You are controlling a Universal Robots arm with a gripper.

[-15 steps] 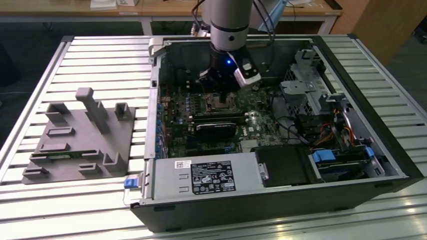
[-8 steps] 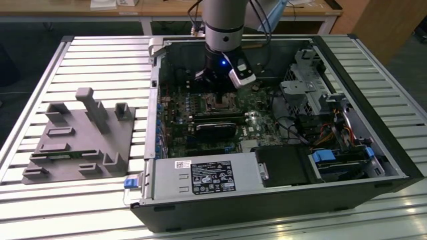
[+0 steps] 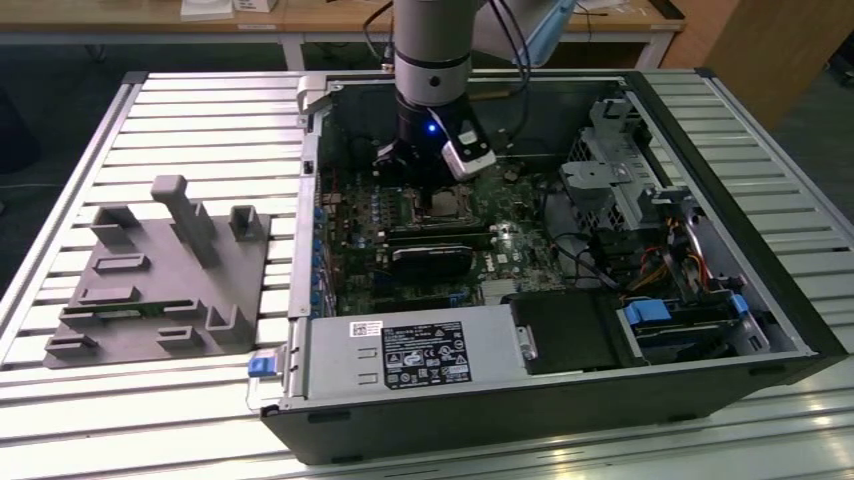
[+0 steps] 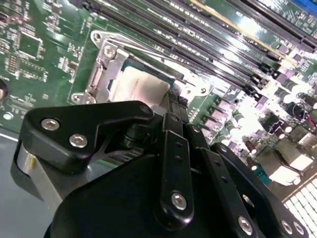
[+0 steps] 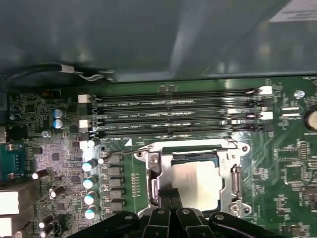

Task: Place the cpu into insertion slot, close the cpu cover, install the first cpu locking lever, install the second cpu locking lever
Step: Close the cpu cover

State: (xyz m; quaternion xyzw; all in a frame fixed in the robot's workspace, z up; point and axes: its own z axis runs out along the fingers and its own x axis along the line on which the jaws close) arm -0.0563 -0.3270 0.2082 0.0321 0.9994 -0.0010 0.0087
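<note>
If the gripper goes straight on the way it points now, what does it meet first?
Probably the cpu cover, at the window's edge beside the cpu. The gripper points down onto that spot in the first wrist view; how close it is, I cannot tell.

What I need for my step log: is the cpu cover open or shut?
Shut, it seems: in the first wrist view the cpu cover lies flat around the cpu, whose grey face shows through its window.

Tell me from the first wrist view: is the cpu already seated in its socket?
Yes, the silvery cpu lies flat within the socket's metal frame.
</note>
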